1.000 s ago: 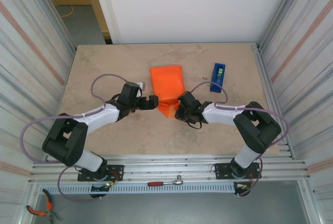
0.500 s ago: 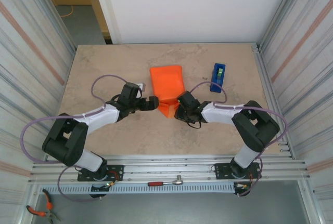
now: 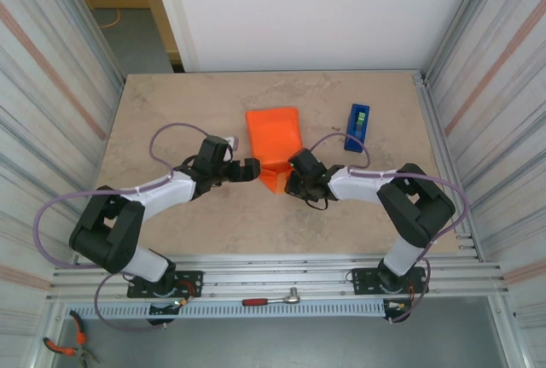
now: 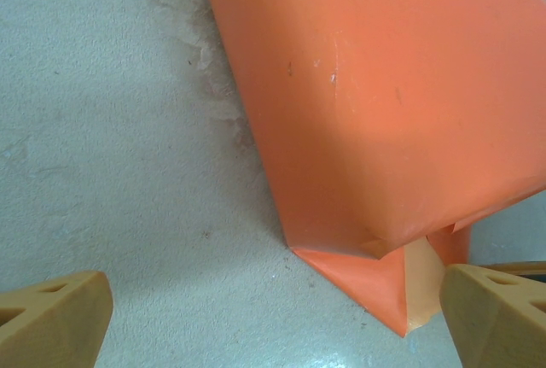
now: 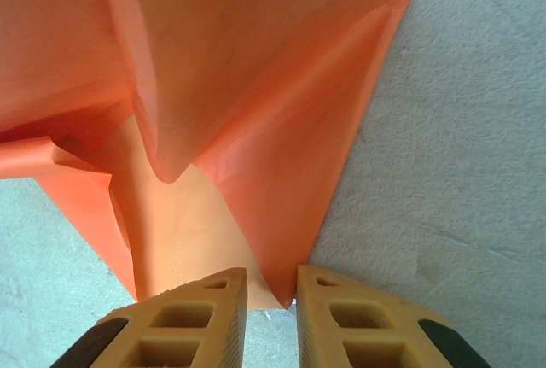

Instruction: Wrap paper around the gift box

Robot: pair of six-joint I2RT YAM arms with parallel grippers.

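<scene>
Your table (image 3: 171, 120) is a beige stone-look slab between ribbed side walls. Both arms reach in from the near edge and meet close to its middle, the left arm (image 3: 162, 189) from the left and the right arm (image 3: 375, 184) from the right.

The paper (image 3: 273, 133) lies at the table's centre, a little toward the far side. It is folded into a boxy orange parcel with a loose pointed flap spilling off its near end. The box is hidden under the paper, so you cannot see it.

The blue dispenser (image 3: 357, 125) stands to the right of the parcel, apart from it.

Your left gripper (image 3: 249, 167) sits just left of the near flap. In its wrist view its fingers (image 4: 51, 321) are spread wide and hold nothing, and the parcel's near corner and flap tip lie ahead between them.

Your right gripper (image 3: 290, 182) is at the flap's near right edge. Its fingers (image 5: 183, 321) are almost together, and the flap's lower tip runs into the slit between them, so it looks pinched.
</scene>
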